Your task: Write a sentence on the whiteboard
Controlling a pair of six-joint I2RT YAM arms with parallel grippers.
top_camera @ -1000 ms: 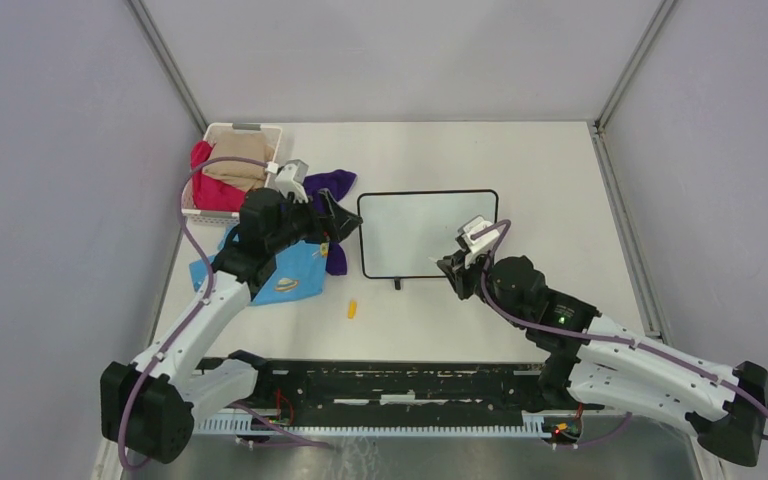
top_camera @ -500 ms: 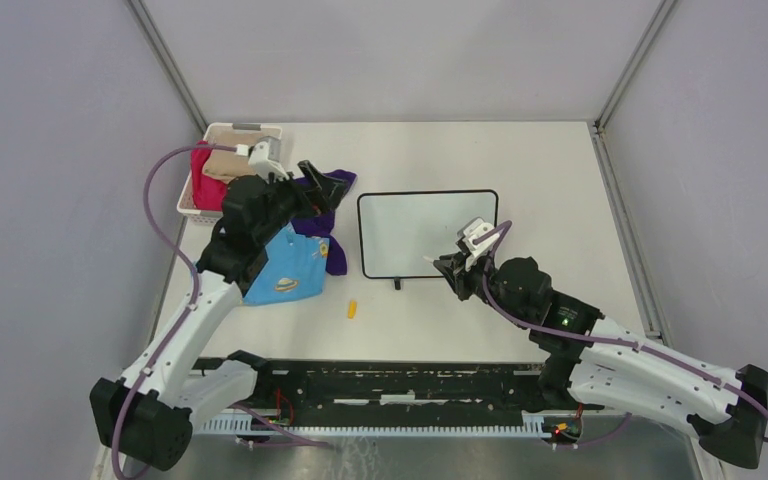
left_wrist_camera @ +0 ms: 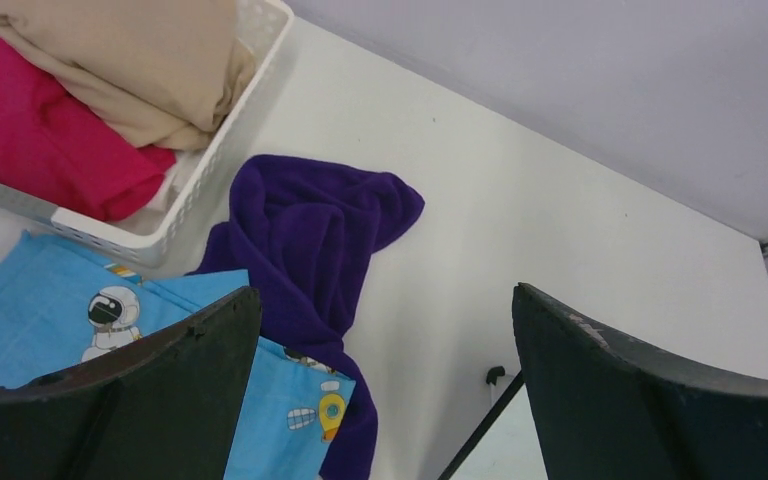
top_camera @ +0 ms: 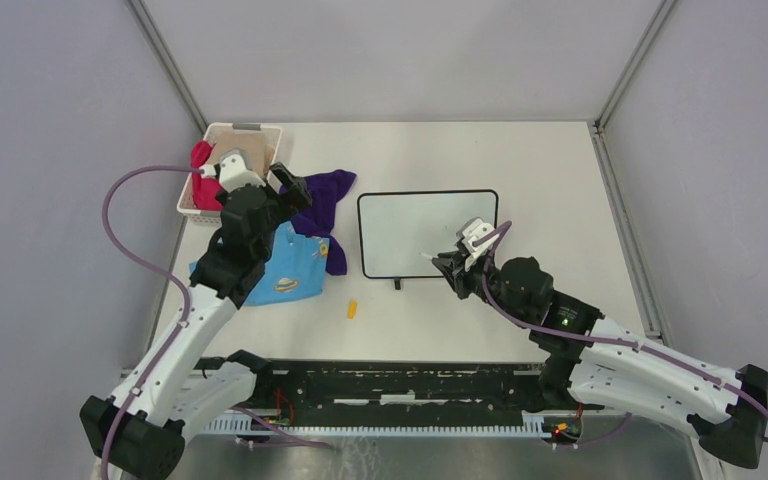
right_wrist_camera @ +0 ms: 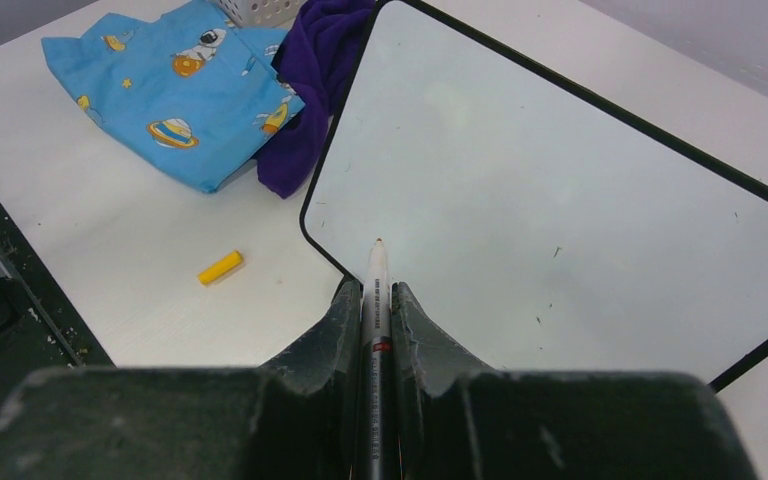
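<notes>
White table (top_camera: 560,180) bearing all items. The whiteboard (top_camera: 415,225) lies flat at mid-table, its black-framed surface plain white, its near edge directly in front of the right gripper (top_camera: 447,262). Left of the board lie a blue printed cloth (top_camera: 295,275), a white basket (left_wrist_camera: 210,165) holding pink and beige fabric, and a purple cloth (top_camera: 325,195), which sits between the basket and the board's left edge. The left gripper (top_camera: 290,190) hangs above the purple cloth, well apart from the board, its fingers spread wide with nothing between them. The right gripper (right_wrist_camera: 372,300) is pinched on a thin white marker (right_wrist_camera: 376,270); the marker's tip points over the board just inside its near edge, and contact with the surface cannot be determined. A small yellow piece (top_camera: 352,309) rests on the table near the board's near left corner.
</notes>
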